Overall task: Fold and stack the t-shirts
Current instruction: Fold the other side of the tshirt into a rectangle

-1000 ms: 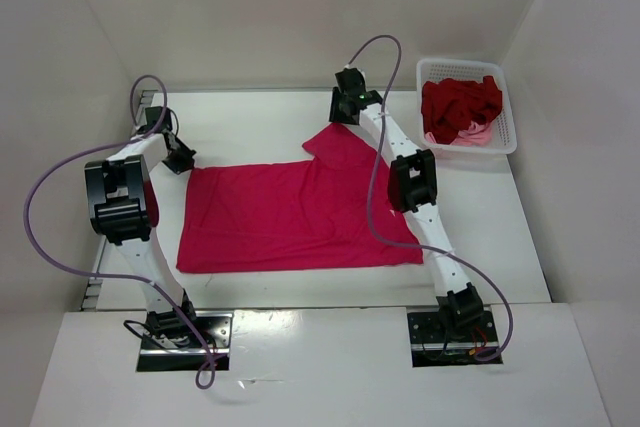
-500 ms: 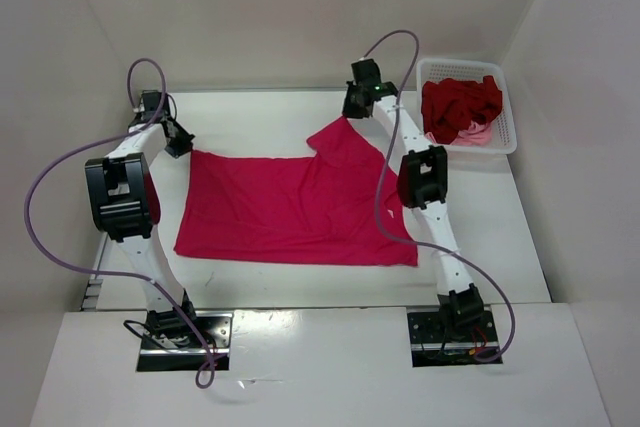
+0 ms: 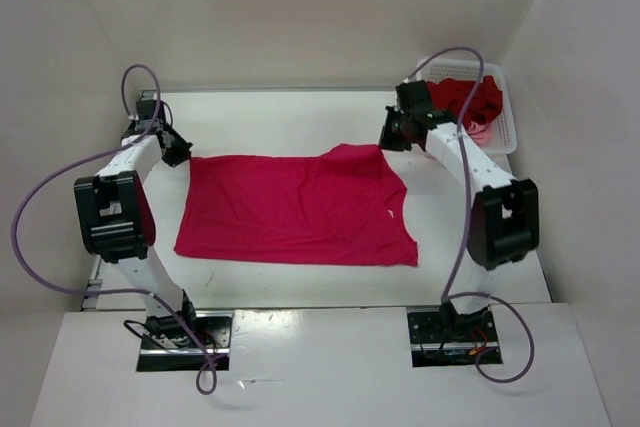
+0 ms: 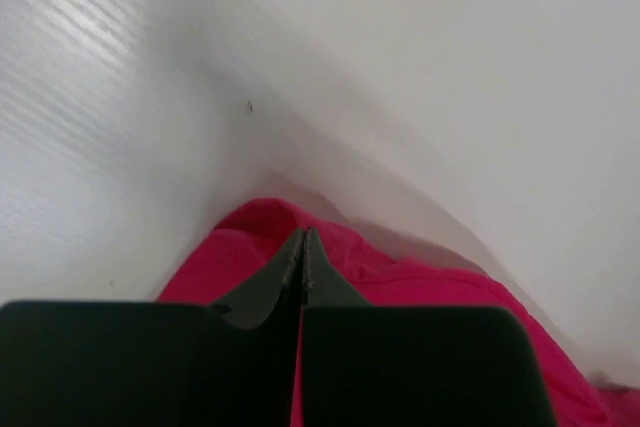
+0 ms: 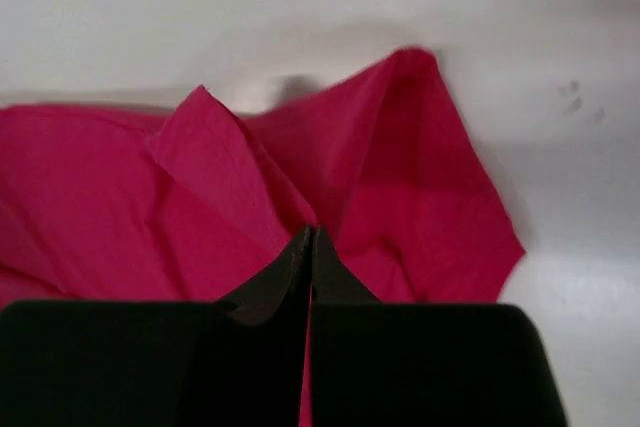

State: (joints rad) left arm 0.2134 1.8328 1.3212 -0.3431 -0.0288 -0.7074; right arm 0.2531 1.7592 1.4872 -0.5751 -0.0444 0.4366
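Top external view, nearest edge first: two arms (image 3: 115, 212) rise from two black base plates (image 3: 185, 340) bolted to a white ledge (image 3: 320, 372), each trailing one purple cable (image 3: 30, 212). Beyond them the white desk (image 3: 290, 122) carries one magenta-red t-shirt (image 3: 295, 212). It is spread nearly flat across the middle, its near hem straight and its far-right corner bunched. The left gripper (image 3: 183, 154) sits at the shirt's far-left corner, closed tight on the cloth; the left wrist view shows it pressed together with magenta fabric pinched beneath. The right gripper (image 3: 390, 139) is clamped the same way on the far-right corner, where the right wrist view shows creased folds. At the desk's far-right corner stands one white mesh basket (image 3: 508, 137), holding one dark crimson t-shirt (image 3: 470, 97) crumpled over one light pink t-shirt (image 3: 478, 132). Plain white walls (image 3: 300, 7) close in three sides.
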